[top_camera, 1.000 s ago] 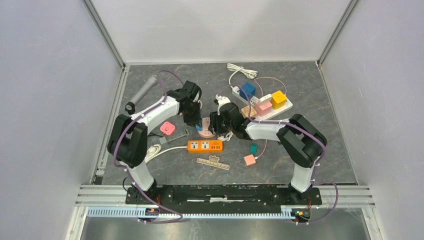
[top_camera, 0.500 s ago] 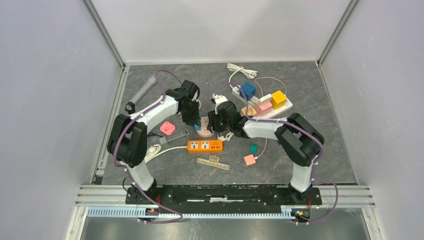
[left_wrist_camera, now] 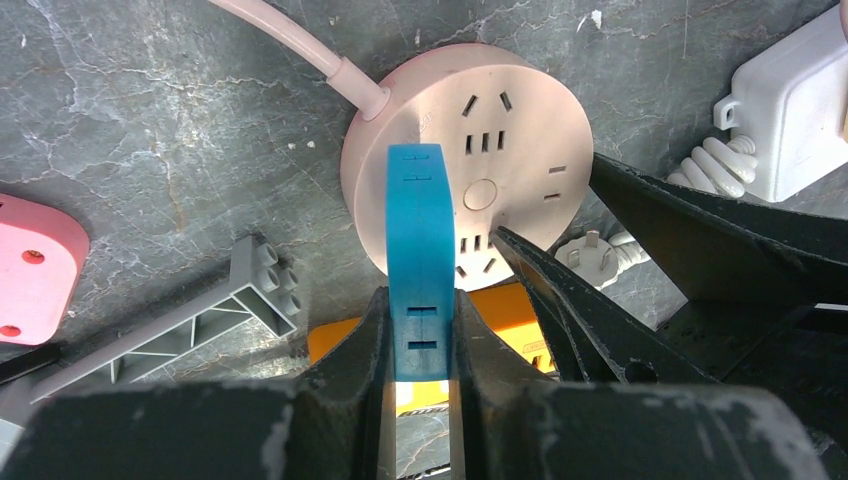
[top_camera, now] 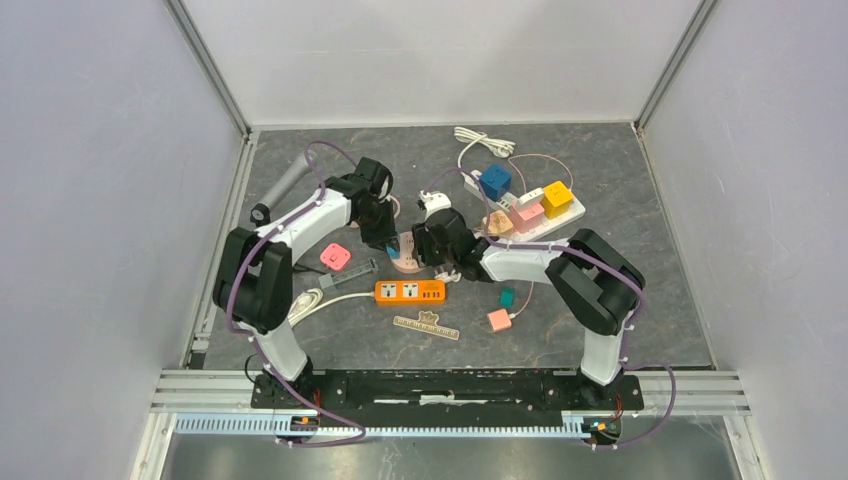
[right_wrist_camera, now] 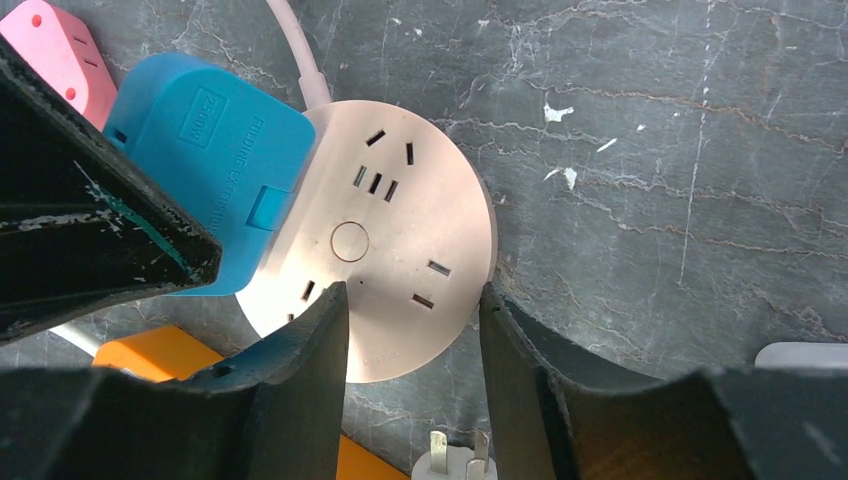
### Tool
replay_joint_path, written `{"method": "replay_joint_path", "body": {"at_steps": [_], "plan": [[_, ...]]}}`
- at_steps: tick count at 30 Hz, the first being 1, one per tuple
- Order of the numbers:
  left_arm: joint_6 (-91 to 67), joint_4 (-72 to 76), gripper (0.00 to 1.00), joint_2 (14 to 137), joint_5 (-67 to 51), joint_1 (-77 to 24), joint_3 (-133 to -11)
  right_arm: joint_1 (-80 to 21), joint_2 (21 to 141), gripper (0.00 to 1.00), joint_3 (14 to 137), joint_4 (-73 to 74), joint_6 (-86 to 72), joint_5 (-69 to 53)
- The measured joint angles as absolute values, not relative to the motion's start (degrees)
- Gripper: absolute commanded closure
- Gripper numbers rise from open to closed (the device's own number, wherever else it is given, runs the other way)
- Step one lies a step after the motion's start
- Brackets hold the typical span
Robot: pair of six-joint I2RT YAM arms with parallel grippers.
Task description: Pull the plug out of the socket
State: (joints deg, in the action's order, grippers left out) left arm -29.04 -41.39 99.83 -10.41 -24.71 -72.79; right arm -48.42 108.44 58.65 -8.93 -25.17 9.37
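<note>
Orange power strip (top_camera: 410, 291) just beside pink socket (right_wrist_camera: 400, 225)

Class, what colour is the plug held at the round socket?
The plug is blue, seen best in the right wrist view.

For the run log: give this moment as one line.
left gripper: shut on blue plug | right gripper: shut on pink socket | blue plug: on pink socket

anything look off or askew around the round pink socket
Yes: the blue plug, pinched in the left tool, hangs out past the rim of the round pink socket rather than sitting square on its face. Whether its pins sit in a slot is hidden.
</note>
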Motion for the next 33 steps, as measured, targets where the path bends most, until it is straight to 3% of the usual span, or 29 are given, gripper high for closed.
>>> {"method": "replay_joint_path", "body": {"at_steps": [7, 14, 26, 33], "plan": [[-28.88, -41.69, 0.98, 98.41, -10.57, -24.4, -72.79, -48.84, 108.53, 0.59, 57.82, -11.25, -24.6, 11.07], [-28.82, -40.36, 0.98, 93.36, -19.4, -24.16, -73.03, -49.04, 109.27, 0.59, 57.19, -14.44, -24.23, 12.01], [-26.63, -45.04, 0.98, 91.37, -10.72, -23.27, -74.67, -48.95, 107.77, 0.56, 56.88, -15.05, -24.08, 11.49], [-26.46, -45.45, 0.98, 87.64, -9.15, -21.3, -74.65, -47.44, 103.79, 0.5, 56.88, -7.6, -20.91, 7.7]]}}
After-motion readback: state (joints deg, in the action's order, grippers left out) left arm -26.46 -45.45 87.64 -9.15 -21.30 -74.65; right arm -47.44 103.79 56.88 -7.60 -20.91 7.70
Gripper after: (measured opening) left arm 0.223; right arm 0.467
